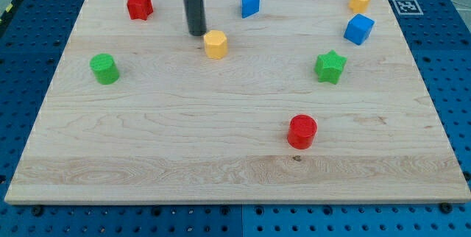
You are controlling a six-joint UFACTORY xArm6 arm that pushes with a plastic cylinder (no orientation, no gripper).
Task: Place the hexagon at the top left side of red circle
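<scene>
A yellow hexagon block (215, 44) lies in the upper middle of the wooden board (184, 141). The red circle block (302, 131) lies at the lower right of centre, far from the hexagon. My tip (196, 33) stands just to the upper left of the yellow hexagon, close to it; I cannot tell whether they touch. The rod runs straight up out of the view's top.
A red star (138, 5) is at the top left. A green circle (104, 68) is at the left. A blue triangle (250, 4) is at the top middle. A second yellow block (360, 0), a blue cube (358, 29) and a green star (330, 66) are at the right.
</scene>
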